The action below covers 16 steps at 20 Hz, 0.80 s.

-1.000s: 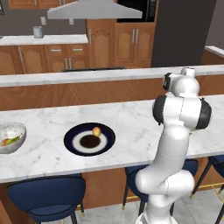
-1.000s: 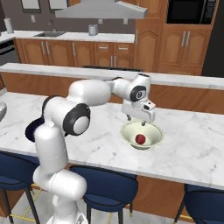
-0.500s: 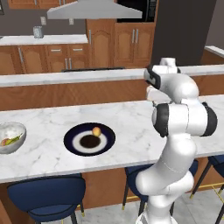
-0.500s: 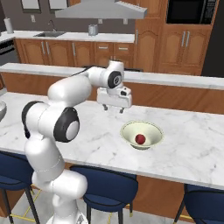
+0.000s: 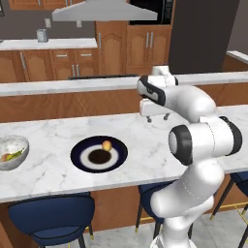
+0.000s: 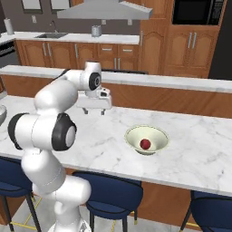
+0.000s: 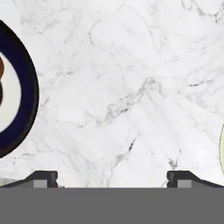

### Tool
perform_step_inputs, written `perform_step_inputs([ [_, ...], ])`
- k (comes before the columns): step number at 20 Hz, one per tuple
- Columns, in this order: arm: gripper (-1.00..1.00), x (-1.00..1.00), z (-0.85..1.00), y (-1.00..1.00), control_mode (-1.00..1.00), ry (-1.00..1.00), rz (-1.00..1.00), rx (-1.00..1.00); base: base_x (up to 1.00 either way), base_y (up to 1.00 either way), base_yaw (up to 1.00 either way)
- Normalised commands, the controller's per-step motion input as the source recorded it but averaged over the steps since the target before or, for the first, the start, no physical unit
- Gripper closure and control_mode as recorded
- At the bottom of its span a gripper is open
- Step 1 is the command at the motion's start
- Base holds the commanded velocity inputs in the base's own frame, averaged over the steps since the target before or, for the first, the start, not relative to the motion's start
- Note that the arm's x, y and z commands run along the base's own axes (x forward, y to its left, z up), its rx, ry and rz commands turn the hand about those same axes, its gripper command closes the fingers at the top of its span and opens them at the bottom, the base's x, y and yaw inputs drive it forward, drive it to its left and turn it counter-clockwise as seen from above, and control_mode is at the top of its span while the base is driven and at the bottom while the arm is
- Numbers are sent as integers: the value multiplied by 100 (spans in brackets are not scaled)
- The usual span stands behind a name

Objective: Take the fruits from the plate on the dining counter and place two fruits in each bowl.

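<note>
On the dark navy plate (image 5: 83, 156) lies one small orange-peach fruit (image 5: 107, 145). My gripper (image 5: 157, 116) hangs open and empty above the marbled dining counter (image 5: 48, 170), to the right of the plate. The pale cream-green bowl (image 6: 156, 134) holds the red fruit (image 6: 145, 144), and my gripper (image 6: 94, 111) is well to its left. The silvery-grey bowl (image 5: 14, 144) at the counter's left end holds yellow-green and orange pieces. In the hand view the gripper (image 7: 112, 179) looks down on bare marble, with the plate (image 7: 29, 87) at the left edge and the fingertips (image 7: 42, 177) far apart.
Blue stools (image 5: 48, 213) stand under the counter's near edge. A higher ledge (image 5: 72, 86) runs behind the counter, with wooden cabinets and a range hood beyond. Open marble lies between the plate and the cream-green bowl.
The arm has swung away from above the cream-green bowl, across the counter toward the plate. The red fruit stays in that bowl. The gripper remains open.
</note>
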Motion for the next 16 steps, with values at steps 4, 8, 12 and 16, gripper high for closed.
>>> perform_step_inputs([
  [4,-100,-4,-9,100,-100,-1,-11,0,0,0,0],
  [8,-100,7,-41,100,-100,-1,-36,0,0,0,0],
  [12,-100,31,-34,100,-100,-7,-38,0,0,0,0],
  [16,-100,43,-46,65,-100,1,-23,-4,0,0,0],
])
